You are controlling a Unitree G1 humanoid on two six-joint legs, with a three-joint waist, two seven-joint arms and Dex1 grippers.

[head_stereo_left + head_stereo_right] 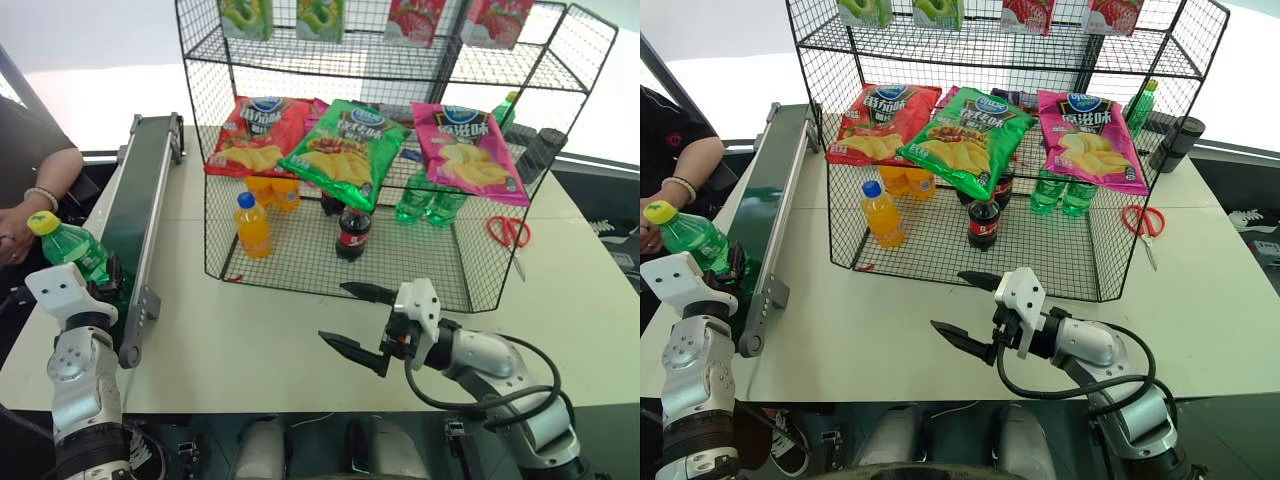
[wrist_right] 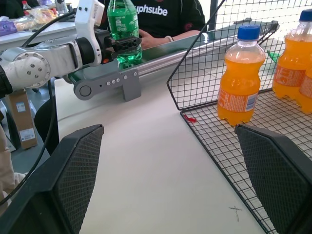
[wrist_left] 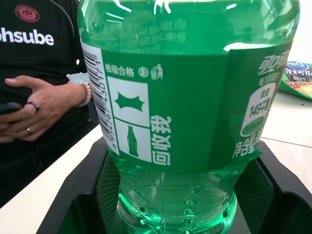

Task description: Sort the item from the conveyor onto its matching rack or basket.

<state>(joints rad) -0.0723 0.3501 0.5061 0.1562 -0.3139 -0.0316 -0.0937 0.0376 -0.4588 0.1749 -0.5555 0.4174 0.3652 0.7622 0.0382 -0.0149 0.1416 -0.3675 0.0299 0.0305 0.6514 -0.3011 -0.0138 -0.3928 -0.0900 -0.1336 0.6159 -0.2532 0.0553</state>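
The item, a green soda bottle with a yellow cap, stands upright at the near end of the conveyor, whose dark green belt runs along the table's left side. My left gripper is shut on the bottle's lower body; the left wrist view shows its green label close up between the black fingers. My right gripper hangs open and empty over the table, in front of the black wire rack.
The rack's bottom tier holds an orange drink bottle, a cola bottle and green bottles. Chip bags lie on the tier above. Red scissors lie to the rack's right. A person's hand rests left of the conveyor.
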